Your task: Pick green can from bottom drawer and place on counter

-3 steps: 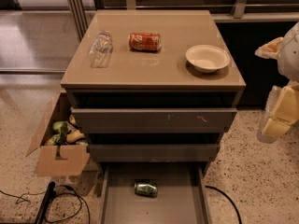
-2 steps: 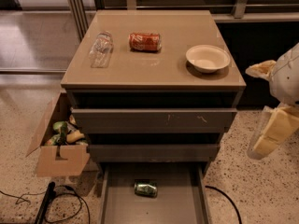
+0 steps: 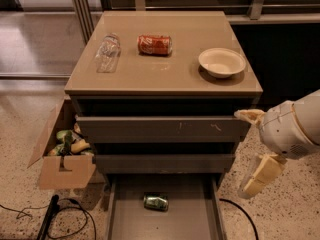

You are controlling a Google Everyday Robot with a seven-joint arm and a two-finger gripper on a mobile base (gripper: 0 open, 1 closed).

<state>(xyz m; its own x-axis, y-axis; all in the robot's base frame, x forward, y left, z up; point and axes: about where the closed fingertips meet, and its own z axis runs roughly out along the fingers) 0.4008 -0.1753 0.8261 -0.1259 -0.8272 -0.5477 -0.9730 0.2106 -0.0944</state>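
Note:
The green can (image 3: 156, 202) lies on its side on the floor of the open bottom drawer (image 3: 190, 224), near its back. The counter (image 3: 165, 76) is the tan top of the cabinet. My gripper (image 3: 254, 146) is at the right of the cabinet, level with the two upper drawers and well above and to the right of the can. Its two cream fingers (image 3: 261, 175) stand far apart and hold nothing.
On the counter lie a red can (image 3: 155, 44), a clear plastic bottle (image 3: 107, 52) and a white bowl (image 3: 222, 62). The two upper drawers (image 3: 160, 129) are shut. An open cardboard box (image 3: 62, 154) with items stands left of the cabinet. Cables (image 3: 65, 216) run on the floor.
My arm and gripper have moved left and down, from the right edge of the view to just beside the cabinet's right side. The can and the counter items have not moved.

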